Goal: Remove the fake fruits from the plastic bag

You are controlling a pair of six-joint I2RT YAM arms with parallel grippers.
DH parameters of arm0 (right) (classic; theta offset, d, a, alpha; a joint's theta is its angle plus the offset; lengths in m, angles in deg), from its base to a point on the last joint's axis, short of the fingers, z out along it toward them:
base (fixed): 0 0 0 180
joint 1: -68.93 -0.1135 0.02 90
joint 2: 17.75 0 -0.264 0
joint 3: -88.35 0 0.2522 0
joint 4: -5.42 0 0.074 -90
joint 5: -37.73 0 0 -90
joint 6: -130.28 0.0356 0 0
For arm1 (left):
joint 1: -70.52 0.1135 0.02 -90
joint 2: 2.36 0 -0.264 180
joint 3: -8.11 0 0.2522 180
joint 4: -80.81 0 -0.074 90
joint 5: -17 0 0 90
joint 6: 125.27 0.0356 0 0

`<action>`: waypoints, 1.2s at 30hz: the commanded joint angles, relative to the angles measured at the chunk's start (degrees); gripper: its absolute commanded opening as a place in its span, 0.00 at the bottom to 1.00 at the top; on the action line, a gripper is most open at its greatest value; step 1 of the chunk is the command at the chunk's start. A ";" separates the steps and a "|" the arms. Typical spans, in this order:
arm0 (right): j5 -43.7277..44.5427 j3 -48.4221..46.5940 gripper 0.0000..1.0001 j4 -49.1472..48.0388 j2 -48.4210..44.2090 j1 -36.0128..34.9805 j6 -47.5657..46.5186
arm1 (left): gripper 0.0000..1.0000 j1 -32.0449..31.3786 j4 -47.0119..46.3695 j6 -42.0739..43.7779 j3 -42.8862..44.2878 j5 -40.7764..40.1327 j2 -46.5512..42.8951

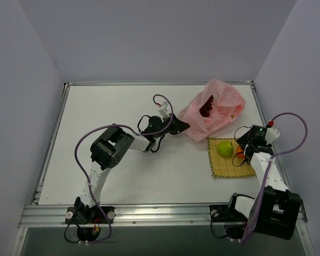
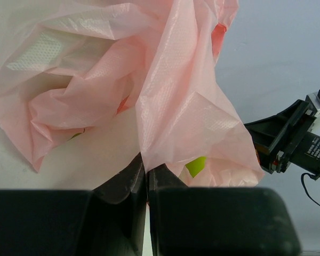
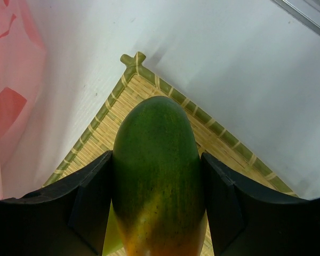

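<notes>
The pink plastic bag (image 1: 212, 109) lies crumpled at the back right of the table, and a dark red grape bunch (image 1: 206, 109) shows through its open top. My left gripper (image 1: 180, 127) is shut on the bag's near edge, with the film (image 2: 165, 106) pinched between the fingers. A bright green patch (image 2: 196, 166) peeks from under a fold. My right gripper (image 1: 241, 153) is shut on the orange-green mango (image 3: 159, 176) over a corner of the yellow mat (image 3: 149, 85). Whether the mango touches the mat I cannot tell. The green apple (image 1: 225, 149) sits on the mat just left of that gripper.
The yellow woven mat (image 1: 232, 166) lies near the right front, close to the table's right rail (image 1: 266, 120). The pink bag (image 3: 10, 96) hangs just left of the right gripper. The right arm (image 2: 293, 138) shows beyond the bag in the left wrist view.
</notes>
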 commanded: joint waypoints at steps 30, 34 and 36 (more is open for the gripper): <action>0.08 -24.94 0.19 -16.16 26.85 -28.96 -11.87 | 0.02 3.93 -8.90 -4.21 -4.39 0.98 -1.84; 2.19 -28.46 0.19 -19.06 34.06 -28.17 -12.75 | 0.02 3.85 -6.27 -3.25 -4.22 1.42 -3.42; 1.76 -31.00 0.26 -19.60 36.09 -26.95 -13.02 | 0.02 3.85 -5.21 -2.63 -4.31 1.33 -3.87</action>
